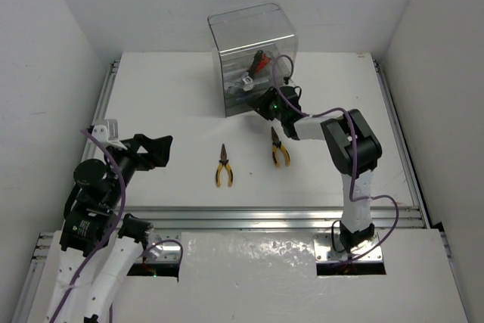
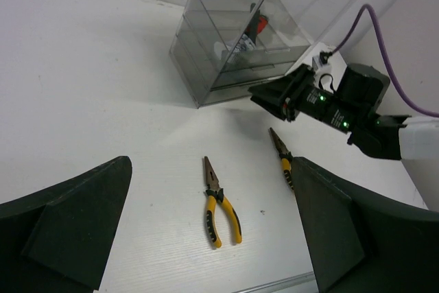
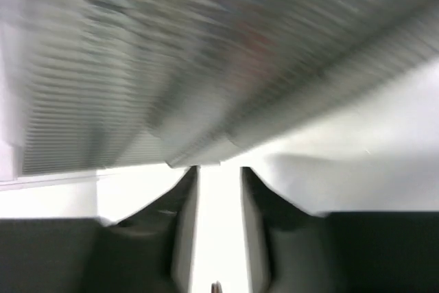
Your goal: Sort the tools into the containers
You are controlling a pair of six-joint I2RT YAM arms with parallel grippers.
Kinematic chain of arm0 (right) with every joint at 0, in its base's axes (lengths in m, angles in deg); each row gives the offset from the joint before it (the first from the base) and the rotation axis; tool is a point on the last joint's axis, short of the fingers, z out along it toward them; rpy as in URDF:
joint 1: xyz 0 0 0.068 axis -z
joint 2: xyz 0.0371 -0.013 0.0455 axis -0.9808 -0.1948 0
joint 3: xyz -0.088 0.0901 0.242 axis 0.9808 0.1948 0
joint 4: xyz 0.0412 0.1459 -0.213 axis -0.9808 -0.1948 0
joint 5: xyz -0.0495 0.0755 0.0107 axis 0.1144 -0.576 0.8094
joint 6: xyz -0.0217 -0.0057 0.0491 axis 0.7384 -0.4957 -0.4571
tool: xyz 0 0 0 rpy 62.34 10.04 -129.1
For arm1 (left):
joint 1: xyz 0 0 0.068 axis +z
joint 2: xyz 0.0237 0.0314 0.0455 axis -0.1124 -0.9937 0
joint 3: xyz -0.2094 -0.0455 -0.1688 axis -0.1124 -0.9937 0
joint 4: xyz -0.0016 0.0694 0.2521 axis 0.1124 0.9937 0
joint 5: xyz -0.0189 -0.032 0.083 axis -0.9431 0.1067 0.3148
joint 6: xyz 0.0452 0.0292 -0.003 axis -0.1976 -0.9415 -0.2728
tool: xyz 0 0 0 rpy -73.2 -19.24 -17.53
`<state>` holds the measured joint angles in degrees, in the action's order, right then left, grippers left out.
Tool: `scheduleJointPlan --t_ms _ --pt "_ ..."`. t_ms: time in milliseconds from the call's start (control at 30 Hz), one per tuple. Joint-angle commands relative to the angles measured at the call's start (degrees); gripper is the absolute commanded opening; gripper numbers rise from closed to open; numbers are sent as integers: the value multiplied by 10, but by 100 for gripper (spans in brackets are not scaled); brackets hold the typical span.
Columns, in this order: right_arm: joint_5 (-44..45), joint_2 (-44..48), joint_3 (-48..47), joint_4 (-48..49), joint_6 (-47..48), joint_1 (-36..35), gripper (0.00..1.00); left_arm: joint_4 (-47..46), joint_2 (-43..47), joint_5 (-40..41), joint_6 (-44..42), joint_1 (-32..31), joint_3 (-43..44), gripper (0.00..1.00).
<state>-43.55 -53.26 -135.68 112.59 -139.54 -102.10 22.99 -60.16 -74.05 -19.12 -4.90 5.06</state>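
Top external view showed the right gripper [image 1: 259, 105], jaws slightly apart and empty, just above the right-hand pliers [image 1: 280, 149] lying lengthwise up the frame.

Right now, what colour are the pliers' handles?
Yellow, on the left pliers and the right pliers; the left wrist view shows it best.

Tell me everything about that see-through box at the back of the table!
The box is smoky clear plastic, with a tall rounded top and shallow trays stacked below. It stands upright at the far middle of the white table. Inside lie a red-handled tool and something silvery below it. The right gripper sits right at its front bottom edge; whether it touches is unclear.
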Motion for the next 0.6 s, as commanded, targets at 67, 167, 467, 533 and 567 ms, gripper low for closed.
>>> scheduleJointPlan --t_ms 67,167,467,533,567 --pt "-47 25 90 161 -55 39 44 -27 -6 -4 0 -5 -1 100" --pt "-101 -2 79 202 -50 54 50 -26 -10 -5 -1 -5 -1 100" --pt "-185 -78 25 212 -91 90 54 -26 -17 -7 -1 -5 0 100" --pt "-199 -93 9 225 -104 100 51 -26 -20 -7 -1 -5 0 100" --pt "-210 -106 2 224 -115 101 49 -26 -21 -7 -1 -6 0 100"
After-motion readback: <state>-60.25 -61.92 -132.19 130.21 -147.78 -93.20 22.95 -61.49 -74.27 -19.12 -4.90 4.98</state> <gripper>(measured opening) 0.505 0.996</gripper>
